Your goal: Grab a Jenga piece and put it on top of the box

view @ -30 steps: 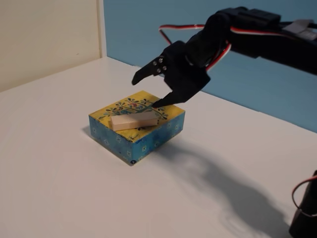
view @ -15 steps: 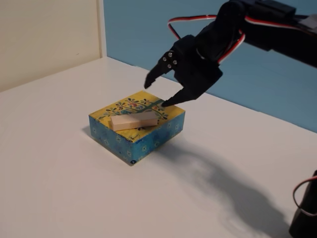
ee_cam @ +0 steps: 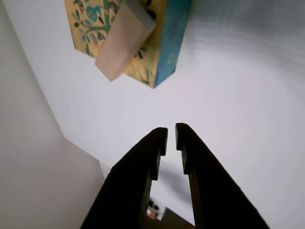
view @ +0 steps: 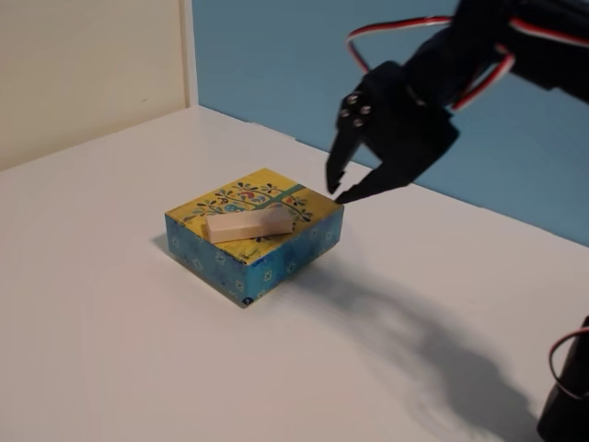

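The Jenga piece (view: 247,224) lies flat on the yellow patterned top of the box (view: 268,263), which sits mid-table in the fixed view. My gripper (view: 335,192) hangs in the air just past the box's right corner, clear of both. Its black fingers are nearly together at the tips and hold nothing. The wrist view looks back at the Jenga piece (ee_cam: 125,38) on the box (ee_cam: 172,43) at the top. There the gripper (ee_cam: 171,136) shows only a thin slit between its fingertips, over bare white table.
The white table (view: 138,350) runs back to a blue wall (view: 267,64) and a cream wall (view: 92,64) on the left. A black part with red and white wires (view: 566,396) stands at the lower right edge.
The gripper has risen and drawn back to the right, off the box top, and its jaws have closed from about half open. The Jenga piece has stayed on the box.
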